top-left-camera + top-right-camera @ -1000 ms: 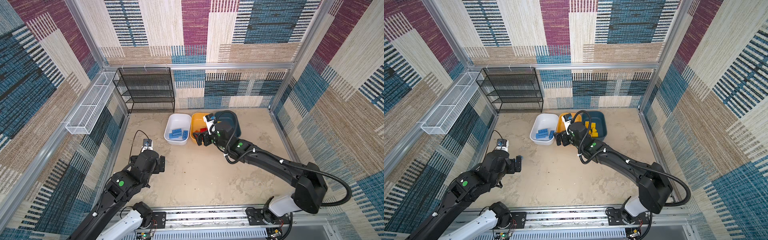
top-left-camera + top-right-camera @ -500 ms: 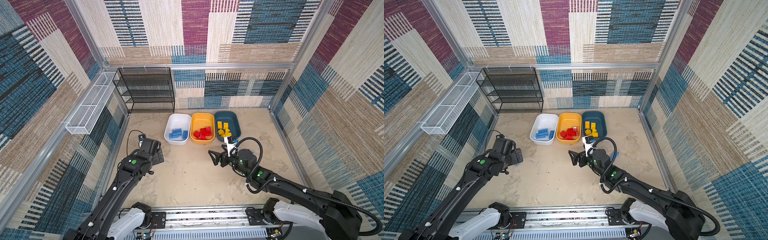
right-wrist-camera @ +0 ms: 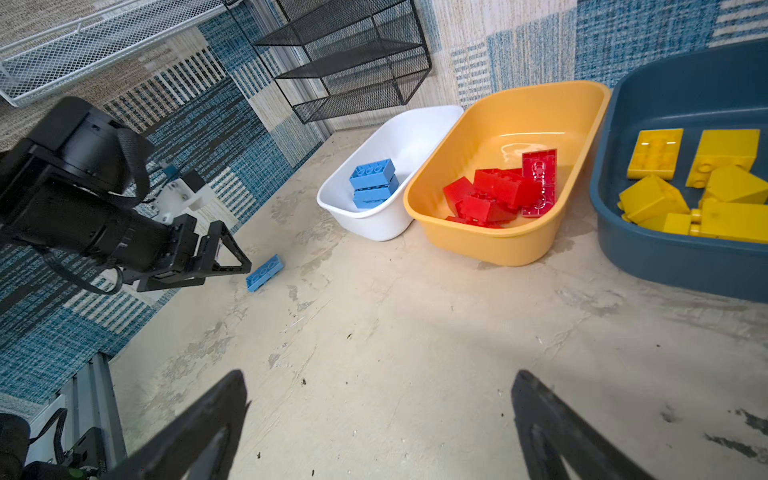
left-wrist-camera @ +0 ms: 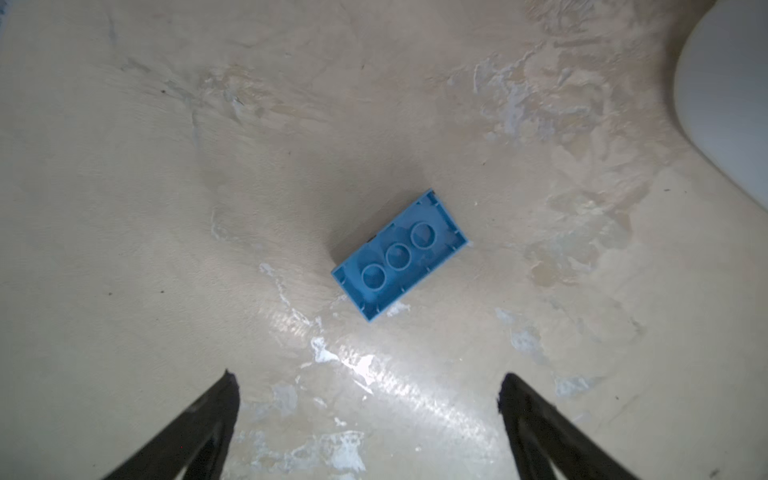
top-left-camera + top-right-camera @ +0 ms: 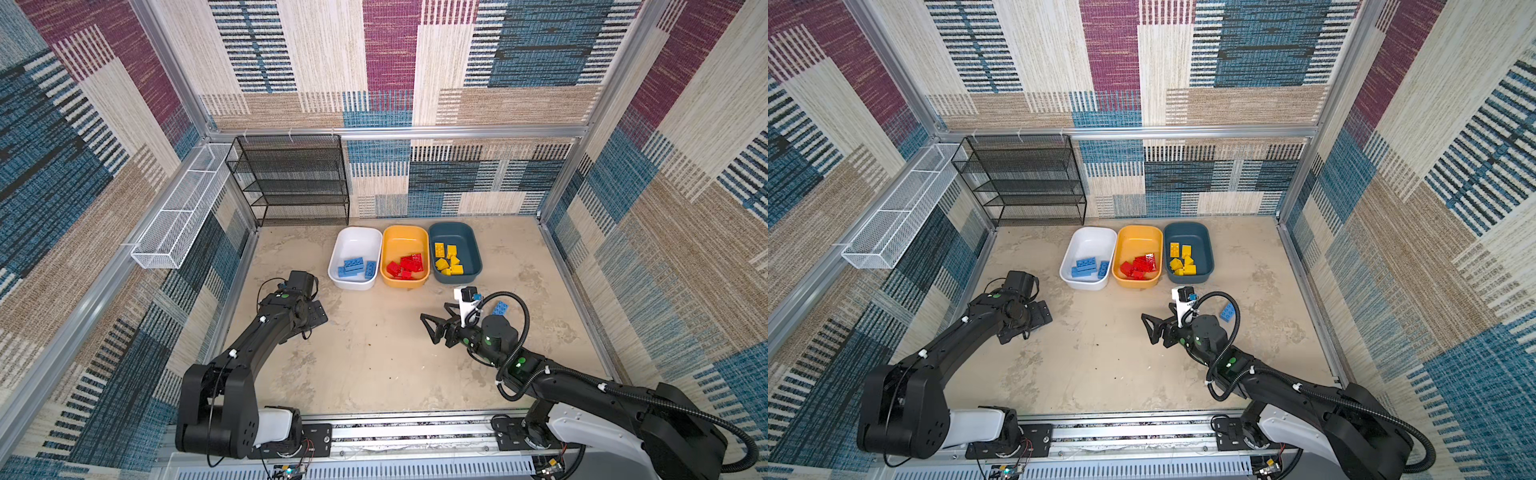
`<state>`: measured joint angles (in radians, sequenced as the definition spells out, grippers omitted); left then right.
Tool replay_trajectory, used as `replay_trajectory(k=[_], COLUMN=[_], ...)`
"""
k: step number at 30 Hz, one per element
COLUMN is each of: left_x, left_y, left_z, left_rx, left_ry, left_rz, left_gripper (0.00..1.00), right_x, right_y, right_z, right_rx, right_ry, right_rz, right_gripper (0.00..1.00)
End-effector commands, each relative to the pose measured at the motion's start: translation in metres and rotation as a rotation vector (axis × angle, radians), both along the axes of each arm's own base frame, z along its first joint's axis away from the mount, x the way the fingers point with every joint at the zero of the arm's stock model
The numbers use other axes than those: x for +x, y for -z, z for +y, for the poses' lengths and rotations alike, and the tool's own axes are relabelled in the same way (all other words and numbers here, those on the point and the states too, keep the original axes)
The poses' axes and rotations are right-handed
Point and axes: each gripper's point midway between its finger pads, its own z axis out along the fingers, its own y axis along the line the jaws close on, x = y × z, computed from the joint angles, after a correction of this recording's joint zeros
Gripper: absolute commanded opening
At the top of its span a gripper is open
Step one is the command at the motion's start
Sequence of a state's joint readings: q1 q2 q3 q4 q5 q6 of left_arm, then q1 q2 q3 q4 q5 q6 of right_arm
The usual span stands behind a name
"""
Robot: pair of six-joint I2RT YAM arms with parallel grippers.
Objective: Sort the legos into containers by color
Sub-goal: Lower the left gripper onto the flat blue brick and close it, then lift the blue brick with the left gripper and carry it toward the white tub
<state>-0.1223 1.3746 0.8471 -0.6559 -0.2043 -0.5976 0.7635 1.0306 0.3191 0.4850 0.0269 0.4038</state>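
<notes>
Legos mostly sit sorted at upper centre in both top views: blue ones in the white tub, red ones in the yellow-orange tub, yellow ones in the teal tub. On the desk I see an upturned blue brick below my left jaws and a loose blue brick beside my right arm, right of centre. Both jaws stand wide, holding nothing.

Blue plastic bricks in white tub, red bricks in yellow-orange tub, yellow bricks in teal tub, flipped blue stray brick and another blue stray outside
</notes>
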Motion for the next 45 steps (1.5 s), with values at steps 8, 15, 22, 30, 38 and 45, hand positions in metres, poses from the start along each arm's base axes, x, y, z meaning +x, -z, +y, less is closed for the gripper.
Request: replay_trajectory(k=[8, 15, 22, 30, 38, 45], left_x=[0.023, 0.035, 0.034, 0.034, 0.04, 0.047], left_y=[0.035, 0.051, 0.057, 0.06, 0.062, 0.06], left_z=[-0.004, -0.003, 0.003, 0.001, -0.003, -0.008], left_rx=[0.003, 0.016, 0.017, -0.011, -0.027, -0.007], left_ry=[0.05, 0.056, 0.034, 0.043, 0.053, 0.068], left_rz=[0.086, 0.15, 0.18, 0.192, 0.209, 0.209], left_gripper=[0.97, 0.92, 0.86, 0.81, 0.84, 0.84], right_x=[-0.004, -0.004, -0.003, -0.003, -0.003, -0.003], right_y=[-0.02, -0.017, -0.016, -0.013, -0.009, -0.009], right_z=[-0.001, 0.001, 0.0, 0.001, 0.002, 0.002], right_rx=[0.088, 0.088, 0.088, 0.086, 0.081, 0.081], right_ry=[-0.005, -0.012, -0.004, -0.01, -0.012, -0.011], right_rz=[-0.048, -0.037, -0.038, -0.027, -0.019, -0.018], right_gripper=[1.0, 1.0, 1.0, 1.0, 1.0, 1.0])
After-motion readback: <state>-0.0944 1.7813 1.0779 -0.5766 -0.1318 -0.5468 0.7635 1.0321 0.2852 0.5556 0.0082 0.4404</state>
